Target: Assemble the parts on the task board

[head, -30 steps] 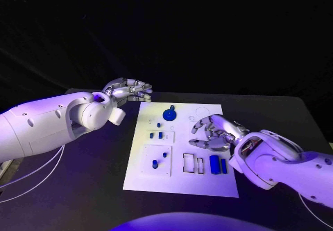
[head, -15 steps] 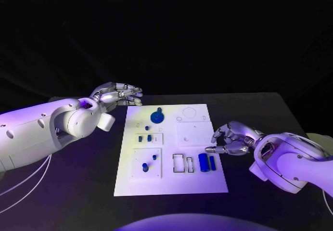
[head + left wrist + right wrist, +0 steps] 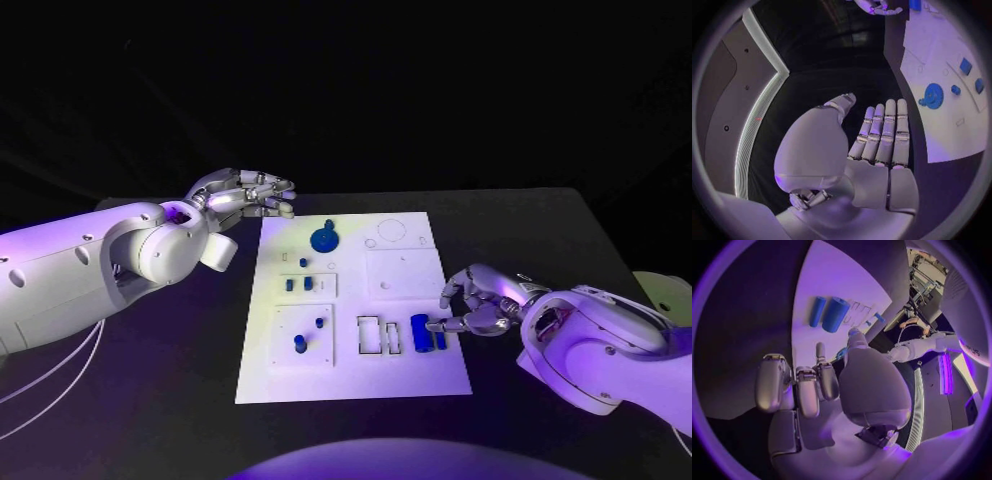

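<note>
- The board (image 3: pixel 404 375) lies mid-table, blue parts (image 3: pixel 421 332) on it.
- Right hand (image 3: pixel 480 303) hovers at the board's right edge, just beside two blue cylinders, fingers curled, holding nothing.
- Left hand (image 3: pixel 241 193) off the board's far-left corner, fingers together, empty.

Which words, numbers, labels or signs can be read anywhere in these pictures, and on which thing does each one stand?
None can be read.
The task board bears only outlines and blue parts, no legible print.
The left hand and right hand carry no readable marking.
</note>
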`<state>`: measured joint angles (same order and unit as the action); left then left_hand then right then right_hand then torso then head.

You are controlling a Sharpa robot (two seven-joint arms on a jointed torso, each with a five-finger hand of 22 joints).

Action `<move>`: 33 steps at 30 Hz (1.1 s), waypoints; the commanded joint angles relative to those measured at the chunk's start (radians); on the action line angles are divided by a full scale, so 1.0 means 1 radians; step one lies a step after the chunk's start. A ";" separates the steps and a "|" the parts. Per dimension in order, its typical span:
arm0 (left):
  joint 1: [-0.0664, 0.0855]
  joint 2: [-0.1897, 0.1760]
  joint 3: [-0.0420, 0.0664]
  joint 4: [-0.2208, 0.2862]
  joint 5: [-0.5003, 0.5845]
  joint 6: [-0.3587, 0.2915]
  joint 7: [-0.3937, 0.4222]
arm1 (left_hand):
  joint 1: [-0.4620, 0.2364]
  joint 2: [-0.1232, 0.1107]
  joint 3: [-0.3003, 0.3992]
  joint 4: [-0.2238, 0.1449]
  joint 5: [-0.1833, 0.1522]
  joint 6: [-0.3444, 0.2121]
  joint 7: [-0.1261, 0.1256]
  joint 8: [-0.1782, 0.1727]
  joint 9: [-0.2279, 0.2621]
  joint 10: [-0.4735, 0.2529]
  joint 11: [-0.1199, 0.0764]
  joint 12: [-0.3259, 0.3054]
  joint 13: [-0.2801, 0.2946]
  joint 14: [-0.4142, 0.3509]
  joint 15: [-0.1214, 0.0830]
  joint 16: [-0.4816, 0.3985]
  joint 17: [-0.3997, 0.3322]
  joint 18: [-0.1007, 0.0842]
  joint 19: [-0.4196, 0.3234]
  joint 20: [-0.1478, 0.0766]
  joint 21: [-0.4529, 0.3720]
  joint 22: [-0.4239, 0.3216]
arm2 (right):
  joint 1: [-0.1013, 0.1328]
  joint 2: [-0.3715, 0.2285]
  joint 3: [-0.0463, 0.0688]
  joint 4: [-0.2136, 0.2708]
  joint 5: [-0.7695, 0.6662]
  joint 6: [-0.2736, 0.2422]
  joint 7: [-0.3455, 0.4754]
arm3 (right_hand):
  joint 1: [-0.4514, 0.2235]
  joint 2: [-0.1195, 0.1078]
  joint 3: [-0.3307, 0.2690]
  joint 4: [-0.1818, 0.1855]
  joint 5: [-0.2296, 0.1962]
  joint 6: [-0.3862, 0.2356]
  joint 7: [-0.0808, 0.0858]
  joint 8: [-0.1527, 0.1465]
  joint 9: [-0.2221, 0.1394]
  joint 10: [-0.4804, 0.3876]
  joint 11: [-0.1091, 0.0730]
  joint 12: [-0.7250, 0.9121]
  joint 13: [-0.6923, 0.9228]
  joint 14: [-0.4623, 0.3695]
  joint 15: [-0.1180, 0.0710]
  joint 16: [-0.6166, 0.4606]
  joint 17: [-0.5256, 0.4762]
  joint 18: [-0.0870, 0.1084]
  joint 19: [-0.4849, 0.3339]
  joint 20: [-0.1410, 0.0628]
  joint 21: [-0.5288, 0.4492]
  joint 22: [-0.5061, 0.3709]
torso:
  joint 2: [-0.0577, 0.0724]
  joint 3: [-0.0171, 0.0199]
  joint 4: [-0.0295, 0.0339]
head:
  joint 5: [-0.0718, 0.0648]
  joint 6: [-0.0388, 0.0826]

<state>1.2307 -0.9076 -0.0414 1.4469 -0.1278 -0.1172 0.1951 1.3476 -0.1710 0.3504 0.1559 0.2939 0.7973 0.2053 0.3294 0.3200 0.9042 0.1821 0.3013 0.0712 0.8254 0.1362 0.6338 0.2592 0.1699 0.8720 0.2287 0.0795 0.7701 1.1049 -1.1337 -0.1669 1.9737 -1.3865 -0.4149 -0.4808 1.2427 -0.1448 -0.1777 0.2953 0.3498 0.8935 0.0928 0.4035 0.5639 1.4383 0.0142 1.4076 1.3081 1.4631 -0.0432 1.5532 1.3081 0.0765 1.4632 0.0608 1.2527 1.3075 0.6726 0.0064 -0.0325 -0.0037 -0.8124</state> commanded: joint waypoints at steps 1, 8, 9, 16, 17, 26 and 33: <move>0.000 0.001 0.000 0.004 -0.007 0.012 0.008 | 0.000 0.004 -0.006 -0.002 -0.005 0.006 0.002 0.004 0.001 0.003 -0.007 0.003 0.001 -0.006 -0.003 0.001 0.001 0.005 0.005 0.006 -0.004 -0.001 | -0.011 0.013 0.000 0.000 -0.082 0.009 -0.036 | 0.011 0.005 -0.004 -0.002 0.017 0.009 -0.003 0.005 0.002 0.006 -0.001 0.003 0.070 0.098 -0.008 0.005 0.214 -0.014 0.017 -0.005 0.007 0.167 | -0.001 0.0000 -0.0011 | 0.003 -0.002; 0.000 0.000 0.000 0.005 -0.007 0.012 0.009 | 0.000 0.004 -0.007 -0.002 -0.005 0.007 0.001 0.004 0.001 0.004 -0.007 0.004 0.001 -0.005 -0.003 0.001 0.002 0.005 0.005 0.006 -0.004 -0.002 | -0.033 0.044 0.000 -0.013 -0.119 0.015 -0.041 | 0.018 0.010 -0.002 -0.002 0.031 0.012 -0.005 0.006 0.003 0.006 -0.002 0.003 0.070 0.097 -0.010 0.004 0.211 -0.014 0.016 -0.006 0.004 0.167 | 0.000 0.0003 -0.0010 | 0.006 -0.004; 0.000 0.000 0.000 0.005 -0.007 0.012 0.009 | 0.000 0.004 -0.007 -0.002 -0.005 0.007 0.001 0.004 0.001 0.004 -0.007 0.004 0.001 -0.005 -0.003 0.001 0.002 0.005 0.005 0.006 -0.004 -0.002 | -0.035 0.048 0.000 -0.016 -0.125 0.018 -0.042 | 0.018 0.010 -0.002 -0.002 0.031 0.012 -0.005 0.006 0.003 0.006 -0.002 0.002 0.069 0.097 -0.010 0.004 0.210 -0.013 0.016 -0.006 0.004 0.167 | -0.001 0.0002 -0.0009 | 0.006 -0.005; 0.000 -0.001 0.000 0.005 -0.007 0.013 0.006 | 0.000 0.003 -0.009 -0.001 -0.006 0.006 0.002 0.003 0.001 0.004 -0.007 0.005 0.001 -0.005 -0.004 0.001 0.002 0.005 0.006 0.005 -0.004 -0.003 | -0.043 0.064 0.000 -0.028 -0.142 0.036 -0.045 | 0.023 0.014 0.000 -0.003 0.035 0.016 -0.006 0.007 0.004 0.002 -0.003 -0.003 0.063 0.096 -0.010 0.003 0.207 -0.012 0.014 -0.007 -0.004 0.165 | 0.000 -0.0001 -0.0008 | 0.004 -0.006; 0.000 -0.001 0.000 0.005 -0.007 0.013 0.005 | 0.000 0.003 -0.009 -0.001 -0.006 0.006 0.002 0.003 0.001 0.004 -0.007 0.005 0.001 -0.005 -0.004 0.001 0.002 0.005 0.006 0.005 -0.004 -0.003 | -0.044 0.066 0.000 -0.030 -0.143 0.039 -0.045 | 0.025 0.015 0.000 -0.003 0.036 0.016 -0.006 0.007 0.004 0.001 -0.003 -0.005 0.061 0.096 -0.010 0.003 0.207 -0.012 0.013 -0.007 -0.005 0.165 | 0.000 -0.0001 -0.0008 | 0.004 -0.006; 0.000 -0.001 0.000 0.004 -0.008 0.012 0.004 | -0.001 0.003 -0.010 0.000 -0.006 0.005 0.002 0.003 0.001 0.003 -0.007 0.005 0.001 -0.005 -0.004 0.002 0.002 0.005 0.006 0.005 -0.004 -0.003 | -0.052 0.089 -0.001 -0.050 -0.157 0.058 -0.053 | 0.031 0.018 0.002 -0.003 0.036 0.020 -0.007 0.009 0.004 0.000 -0.004 -0.006 0.060 0.096 -0.011 0.002 0.205 -0.012 0.013 -0.007 -0.006 0.165 | -0.001 -0.0013 0.0002 | 0.008 -0.004; 0.000 -0.003 0.000 0.005 -0.009 0.007 0.001 | -0.005 0.002 -0.014 0.004 -0.005 0.000 0.004 0.001 -0.001 0.001 -0.006 0.006 0.000 -0.005 -0.003 0.002 0.003 0.005 0.007 0.006 -0.005 -0.005 | -0.059 0.110 -0.001 -0.068 -0.162 0.061 -0.058 | 0.036 0.020 0.003 -0.003 0.035 0.026 -0.009 0.011 0.005 0.002 -0.005 -0.004 0.063 0.096 -0.012 0.003 0.207 -0.012 0.014 -0.008 -0.003 0.166 | 0.001 -0.0015 0.0019 | 0.010 -0.004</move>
<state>1.2303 -0.9113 -0.0420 1.4490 -0.1332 -0.1175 0.1932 1.3476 -0.1710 0.3419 0.1587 0.2939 0.7972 0.2053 0.3294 0.3197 0.9081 0.1784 0.3013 0.0709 0.8254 0.1361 0.6338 0.2611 0.1700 0.8757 0.2324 0.0796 0.7663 1.0474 -1.0260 -0.1670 1.9071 -1.5245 -0.3781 -0.5273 1.2691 -0.1266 -0.1777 0.2952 0.3816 0.9116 0.0817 0.4102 0.5673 1.4382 0.0143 1.4075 1.3077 1.4666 -0.0469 1.5531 1.3078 0.0767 1.4664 0.0573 1.2509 1.3081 0.6722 0.0049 -0.0320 0.0062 -0.8161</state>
